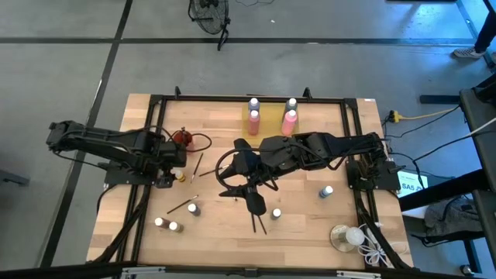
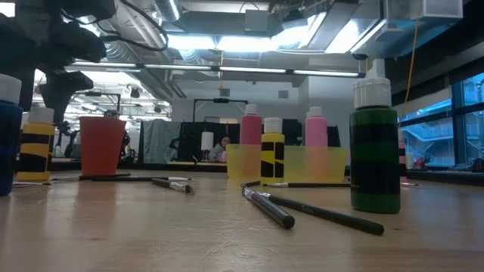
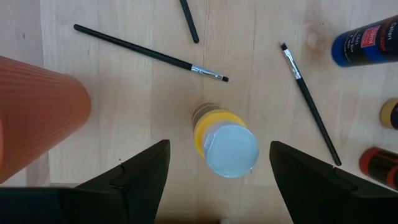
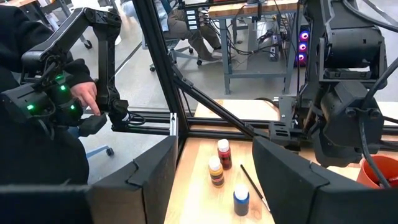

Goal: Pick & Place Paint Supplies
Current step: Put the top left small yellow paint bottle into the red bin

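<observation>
A small yellow paint bottle with a white cap (image 3: 227, 146) stands upright on the wooden table, near its left side (image 1: 180, 177). My left gripper (image 3: 220, 144) points down over it, open, one finger on each side of the bottle and apart from it (image 1: 172, 177). My right gripper (image 4: 215, 142) is open and holds nothing; it hangs high over the table's middle (image 1: 229, 167), facing the left edge. Thin dark paintbrushes (image 3: 149, 55) (image 3: 309, 102) lie flat on the wood around the bottle. Two pink bottles (image 1: 253, 116) (image 1: 290, 118) stand in a yellow tray (image 1: 271, 124) at the far edge.
A red cup (image 3: 37, 124) stands close beside the yellow bottle. Blue (image 4: 241, 200), yellow (image 4: 216, 171) and red (image 4: 224, 154) bottles stand toward the near left corner. More bottles (image 1: 276, 213) (image 1: 326, 191) and brushes (image 1: 256, 221) lie near the front. A clear dish with a white ball (image 1: 346, 236) sits at the near right. A person (image 4: 37, 124) is beyond the left edge.
</observation>
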Controlling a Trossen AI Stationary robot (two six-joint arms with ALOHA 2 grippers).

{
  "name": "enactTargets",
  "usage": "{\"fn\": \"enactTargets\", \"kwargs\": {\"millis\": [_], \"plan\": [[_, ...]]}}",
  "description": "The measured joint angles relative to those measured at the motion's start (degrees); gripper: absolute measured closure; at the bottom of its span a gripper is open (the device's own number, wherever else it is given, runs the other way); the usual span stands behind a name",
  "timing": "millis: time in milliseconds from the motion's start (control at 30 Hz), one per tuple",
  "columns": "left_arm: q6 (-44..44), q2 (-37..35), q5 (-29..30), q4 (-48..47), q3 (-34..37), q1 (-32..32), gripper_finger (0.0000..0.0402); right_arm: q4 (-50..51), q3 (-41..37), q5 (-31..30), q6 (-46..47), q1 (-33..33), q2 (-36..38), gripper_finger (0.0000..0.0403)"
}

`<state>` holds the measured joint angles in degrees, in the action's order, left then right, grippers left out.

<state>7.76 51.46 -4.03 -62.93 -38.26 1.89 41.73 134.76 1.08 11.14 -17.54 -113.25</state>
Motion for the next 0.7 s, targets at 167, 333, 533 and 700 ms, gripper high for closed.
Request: {"fn": "enactTargets", "kwargs": {"millis": [167,333,533,700], "plan": [[-0.01,1.75,-0.04,0.22,0.0,0.0,0.013,0.03,0.0,0.0,0.0,0.0,-0.02,0.019],[0.01,2.56,-0.04,0.21,0.0,0.02,0.0131,0.05,0.0,0.0,-0.02,0.0,-0.02,0.019],[0.02,2.69,-0.04,0.21,0.0,0.01,0.0132,0.17,0.0,0.0,-0.02,0.0,-0.02,0.019],[0.03,2.69,-0.04,0.23,0.0,0.02,0.0145,0.26,0.0,0.0,-0.02,0.0,-0.02,0.019]]}}
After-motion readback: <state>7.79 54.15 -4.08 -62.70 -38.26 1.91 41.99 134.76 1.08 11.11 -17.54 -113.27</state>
